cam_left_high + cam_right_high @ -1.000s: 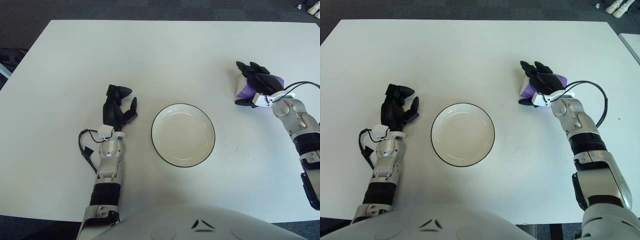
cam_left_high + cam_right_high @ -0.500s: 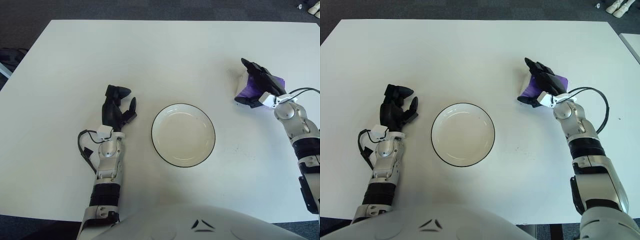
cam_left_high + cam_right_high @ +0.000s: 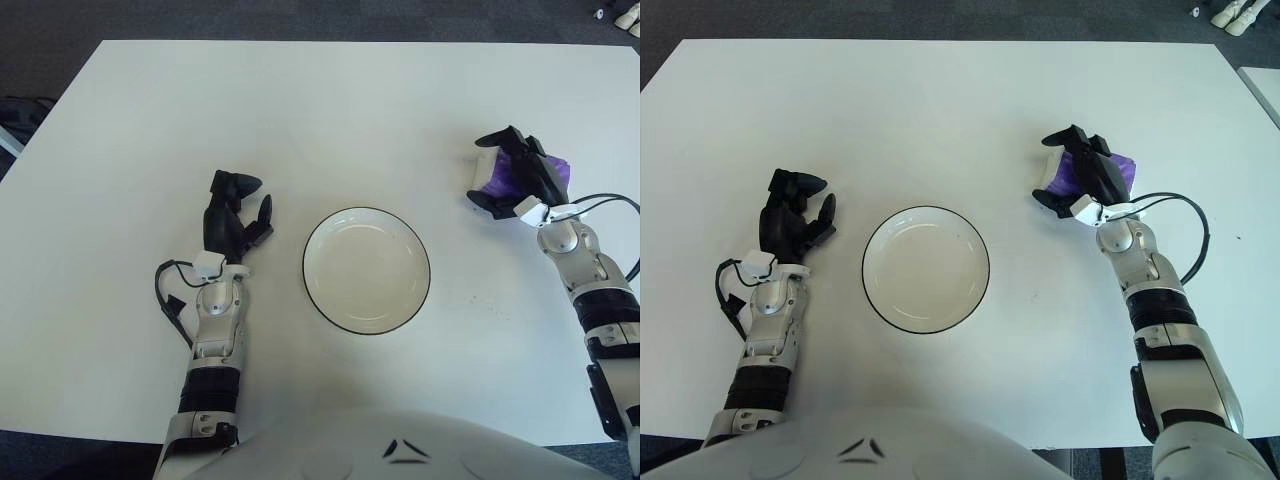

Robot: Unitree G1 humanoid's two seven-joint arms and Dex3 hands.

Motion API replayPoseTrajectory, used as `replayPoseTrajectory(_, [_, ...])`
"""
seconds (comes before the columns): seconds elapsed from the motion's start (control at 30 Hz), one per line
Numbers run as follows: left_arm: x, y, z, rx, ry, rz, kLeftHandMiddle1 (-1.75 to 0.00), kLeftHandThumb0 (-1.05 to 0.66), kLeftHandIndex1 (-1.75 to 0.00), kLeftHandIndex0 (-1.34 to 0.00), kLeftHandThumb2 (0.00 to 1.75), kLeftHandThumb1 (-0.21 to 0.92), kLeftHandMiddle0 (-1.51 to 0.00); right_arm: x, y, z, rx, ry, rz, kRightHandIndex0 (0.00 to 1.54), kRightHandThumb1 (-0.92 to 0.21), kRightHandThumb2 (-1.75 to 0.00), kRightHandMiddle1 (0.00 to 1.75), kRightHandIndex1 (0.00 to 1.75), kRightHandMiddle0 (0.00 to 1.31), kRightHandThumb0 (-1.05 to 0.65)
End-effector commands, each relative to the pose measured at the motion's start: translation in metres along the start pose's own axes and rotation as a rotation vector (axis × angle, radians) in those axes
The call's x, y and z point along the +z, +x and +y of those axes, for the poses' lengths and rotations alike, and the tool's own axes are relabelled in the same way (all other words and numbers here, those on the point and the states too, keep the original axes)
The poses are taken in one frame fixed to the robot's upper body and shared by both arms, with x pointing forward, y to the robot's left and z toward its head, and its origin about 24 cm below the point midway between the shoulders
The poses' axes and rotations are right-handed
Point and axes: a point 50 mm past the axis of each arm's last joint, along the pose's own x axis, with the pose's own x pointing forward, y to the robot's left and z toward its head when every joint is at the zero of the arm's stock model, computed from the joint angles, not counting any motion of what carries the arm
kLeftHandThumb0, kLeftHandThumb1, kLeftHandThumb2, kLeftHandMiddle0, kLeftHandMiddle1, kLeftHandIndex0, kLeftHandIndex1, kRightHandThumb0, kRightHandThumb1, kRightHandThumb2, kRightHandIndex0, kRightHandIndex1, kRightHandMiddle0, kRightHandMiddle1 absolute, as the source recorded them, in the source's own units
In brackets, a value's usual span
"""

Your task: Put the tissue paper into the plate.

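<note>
Left hand (image 3: 234, 213) shows at the left of the white table (image 3: 300, 110), just left of the plate, with its forearm running back toward the robot's body. Its dark fingers (image 3: 238, 184) are loosely curled and slightly apart, and they hold nothing. A black cable loops beside its wrist.

Near the middle of the table sits the plate (image 3: 366, 269), round and white with a thin dark rim. Nothing lies in it, and neither hand touches it.

Further right, well apart from the plate's rim, is the tissue paper (image 3: 1095, 175), a purple pack with a white end facing the plate. It sits at the right hand, and it still rests on the tabletop.

Right hand (image 3: 1083, 176) is over the pack, its black fingers (image 3: 1065, 137) curled around it: two reach over the far end and top, and a third comes in at the near, plate-side end, so the pack lies between them as they close. Purple shows past the fingers on the right side. The right forearm leads back from the hand toward the lower right, with a black cable arching out from the wrist.

Dark floor shows beyond the table's far edge.
</note>
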Motion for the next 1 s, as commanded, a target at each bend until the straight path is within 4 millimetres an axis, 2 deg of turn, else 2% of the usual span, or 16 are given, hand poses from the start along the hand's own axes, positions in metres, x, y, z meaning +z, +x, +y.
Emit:
replayPoseTrajectory(0.0, [-0.022,-0.016,0.01,0.027,0.012,0.123,-1.38,0.0,-1.75,-0.32,0.67,0.75,-0.39,-0.023,-0.041,0.042,0.096,0.104,0.166,0.88,-0.19,-1.41,1.74,1.74,0.65,-0.63])
replayPoseTrajectory(0.07, [-0.022,-0.016,0.011,0.029,0.012,0.125,-1.38,0.0,-1.75,-0.33,0.69,0.74,-0.39,-0.022,-0.042,0.042,0.063,0.123,0.166,1.02,-0.13,-1.52,1.74,1.75,0.74,-0.61])
replayPoseTrajectory(0.17, [-0.022,-0.016,0.011,0.032,0.014,0.126,-1.38,0.0,-1.75,-0.33,0.7,0.73,-0.4,-0.02,-0.043,0.042,0.016,0.141,0.162,1.12,-0.09,-1.58,1.75,1.75,0.8,-0.61])
replayPoseTrajectory(0.47, [-0.021,-0.015,0.01,0.04,0.015,0.13,-1.38,0.0,-1.75,-0.34,0.72,0.71,-0.41,-0.01,-0.044,0.041,-0.079,0.225,0.14,1.3,-0.02,-1.67,1.75,1.75,0.87,-0.63])
replayPoseTrajectory(0.77, [-0.02,-0.015,0.008,0.043,0.022,0.127,-1.38,0.0,-1.75,-0.34,0.71,0.72,-0.41,-0.001,-0.045,0.035,-0.152,0.322,0.086,1.39,0.0,-1.71,1.75,1.75,0.89,-0.64])
replayPoseTrajectory(0.97, [-0.02,-0.014,0.007,0.036,0.023,0.126,-1.38,0.0,-1.75,-0.34,0.71,0.72,-0.4,0.008,-0.041,0.027,-0.189,0.308,0.025,1.4,0.0,-1.71,1.75,1.75,0.89,-0.63])
